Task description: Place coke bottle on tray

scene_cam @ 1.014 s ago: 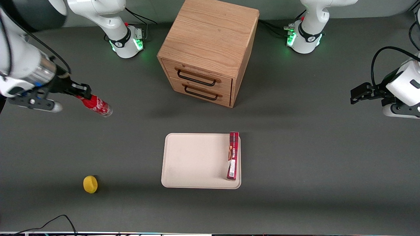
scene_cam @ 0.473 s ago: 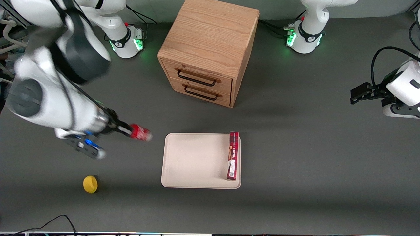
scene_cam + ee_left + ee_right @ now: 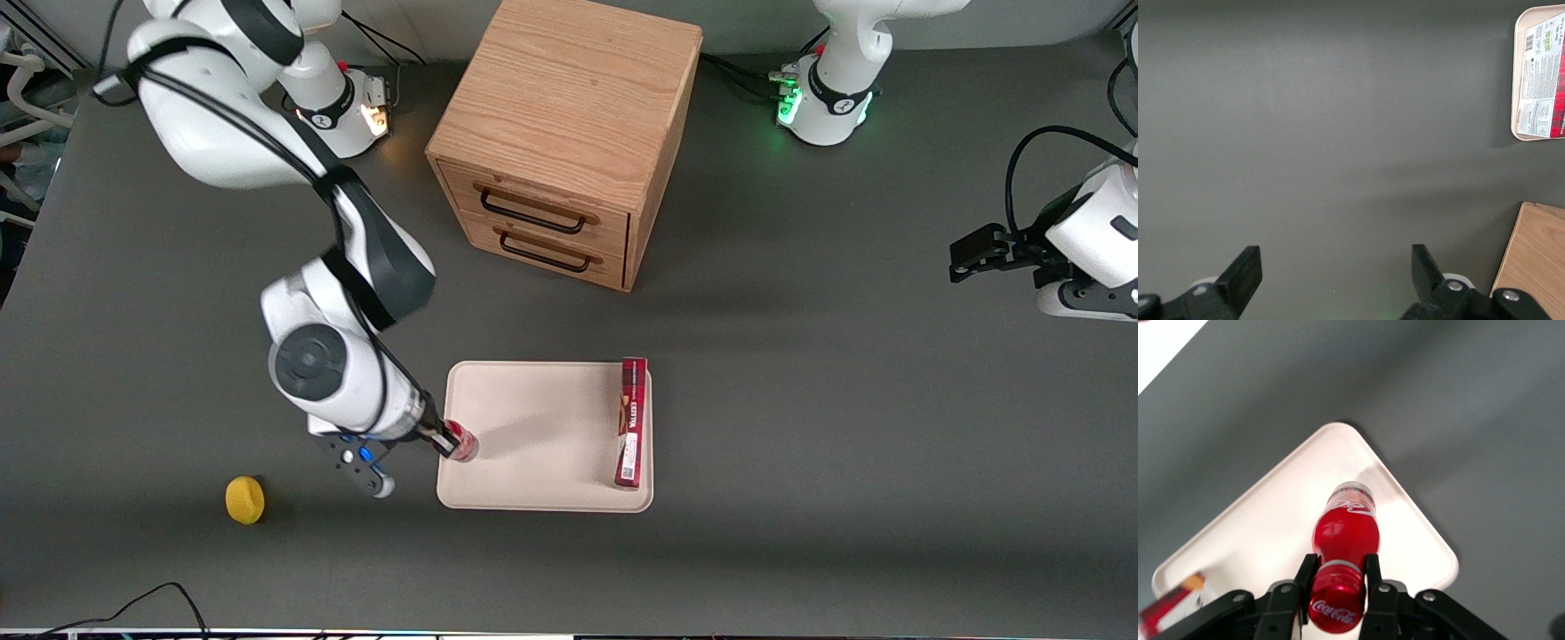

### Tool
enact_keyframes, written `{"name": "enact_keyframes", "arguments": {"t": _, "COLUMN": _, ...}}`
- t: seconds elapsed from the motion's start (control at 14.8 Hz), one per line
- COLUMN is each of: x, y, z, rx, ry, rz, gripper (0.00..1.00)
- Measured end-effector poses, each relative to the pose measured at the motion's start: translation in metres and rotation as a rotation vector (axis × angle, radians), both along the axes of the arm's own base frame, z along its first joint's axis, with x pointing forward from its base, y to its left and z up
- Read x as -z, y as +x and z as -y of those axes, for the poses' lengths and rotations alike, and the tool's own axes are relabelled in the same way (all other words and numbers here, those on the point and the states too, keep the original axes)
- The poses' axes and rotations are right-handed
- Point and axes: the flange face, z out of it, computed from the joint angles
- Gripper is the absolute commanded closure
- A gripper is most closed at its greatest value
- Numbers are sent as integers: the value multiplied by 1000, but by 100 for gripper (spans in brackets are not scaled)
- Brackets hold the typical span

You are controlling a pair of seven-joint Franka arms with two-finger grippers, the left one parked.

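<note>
My right gripper (image 3: pixel 447 440) is shut on the neck of the small red coke bottle (image 3: pixel 464 447), just under its red cap. In the right wrist view the gripper (image 3: pixel 1338 570) clamps the bottle (image 3: pixel 1346 530), which hangs base-down over a corner area of the cream tray (image 3: pixel 1271 533). In the front view the bottle is over the tray (image 3: pixel 533 436) at its edge toward the working arm's end. I cannot tell whether the base touches the tray.
A long red box (image 3: pixel 631 422) lies on the tray along its edge toward the parked arm's end. A wooden two-drawer cabinet (image 3: pixel 564 133) stands farther from the front camera. A yellow round object (image 3: pixel 244 500) lies on the table toward the working arm's end.
My right arm has swung from the working arm's end of the table toward the tray, carrying the bottle. The bottle went from tilted to hanging base-down over the tray's edge.
</note>
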Motion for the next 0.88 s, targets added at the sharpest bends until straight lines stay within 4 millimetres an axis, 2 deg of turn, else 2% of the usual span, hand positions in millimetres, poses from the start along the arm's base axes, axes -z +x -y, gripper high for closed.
{"name": "enact_keyframes", "arguments": {"t": 0.07, "x": 16, "y": 3, "z": -1, "rx": 3, "ry": -3, "rz": 4, "gripper": 39}}
{"name": "enact_keyframes", "arguments": {"t": 0.14, "x": 25, "y": 5, "z": -1, "rx": 5, "ry": -4, "rz": 4, "gripper": 0}}
{"name": "enact_keyframes", "arguments": {"t": 0.2, "x": 26, "y": 7, "z": -1, "rx": 9, "ry": 1, "rz": 12, "gripper": 0}}
{"name": "enact_keyframes", "arguments": {"t": 0.41, "x": 13, "y": 10, "z": 1, "rx": 16, "ry": 7, "rz": 18, "gripper": 0}}
{"name": "enact_keyframes", "arguments": {"t": 0.47, "x": 5, "y": 7, "z": -1, "rx": 12, "ry": 9, "rz": 1, "gripper": 0}}
{"name": "enact_keyframes", "arguments": {"t": 0.54, "x": -12, "y": 4, "z": -1, "rx": -3, "ry": 10, "rz": -10, "gripper": 0}}
{"name": "enact_keyframes", "arguments": {"t": 0.61, "x": -44, "y": 0, "z": 4, "rx": -41, "ry": 5, "rz": -7, "gripper": 0}}
{"name": "enact_keyframes", "arguments": {"t": 0.68, "x": -85, "y": -7, "z": 13, "rx": -105, "ry": -11, "rz": -6, "gripper": 0}}
{"name": "enact_keyframes", "arguments": {"t": 0.74, "x": -137, "y": -22, "z": 29, "rx": -181, "ry": -43, "rz": -14, "gripper": 0}}
{"name": "enact_keyframes", "arguments": {"t": 0.88, "x": -235, "y": -66, "z": 65, "rx": -314, "ry": -76, "rz": -59, "gripper": 0}}
